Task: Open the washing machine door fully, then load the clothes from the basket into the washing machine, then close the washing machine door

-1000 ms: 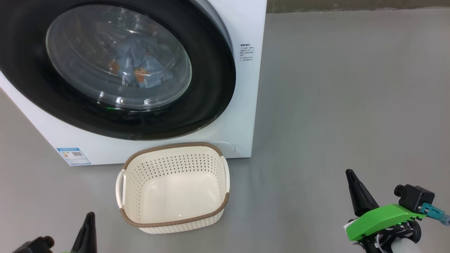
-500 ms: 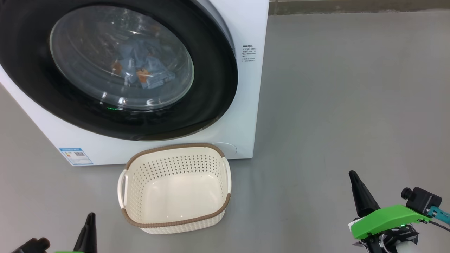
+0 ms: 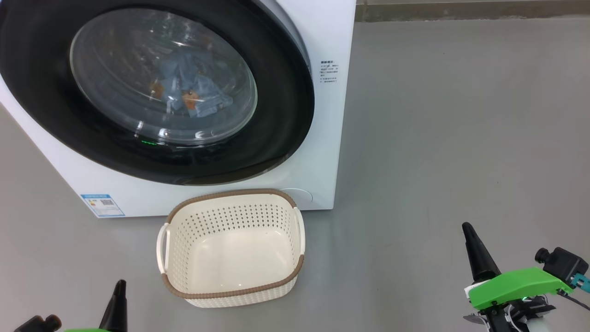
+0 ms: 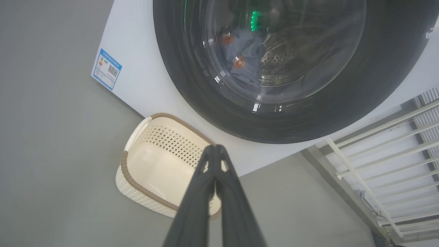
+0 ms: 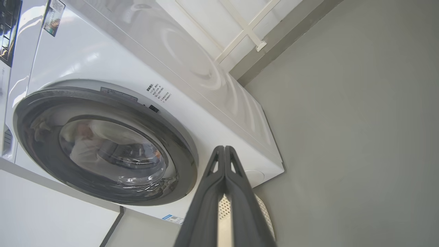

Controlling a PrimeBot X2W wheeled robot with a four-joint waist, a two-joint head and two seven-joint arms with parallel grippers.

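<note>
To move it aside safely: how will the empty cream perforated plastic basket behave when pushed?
The cream perforated plastic basket is empty, so probably light. On the smooth grey floor it likely slides easily; pushed high at its brown rim, it might tip.

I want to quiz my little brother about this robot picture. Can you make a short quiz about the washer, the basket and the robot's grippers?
1. Pick one: where are the blue clothes? A) in the basket B) behind the glass of the washing machine door C) on the floor
2. True or false: the washing machine door is wide open.
3. Fill in the gap: the left gripper and the right gripper are both ____ (open or shut).

Key: 1 B; 2 false, it is closed; 3 shut.
</note>
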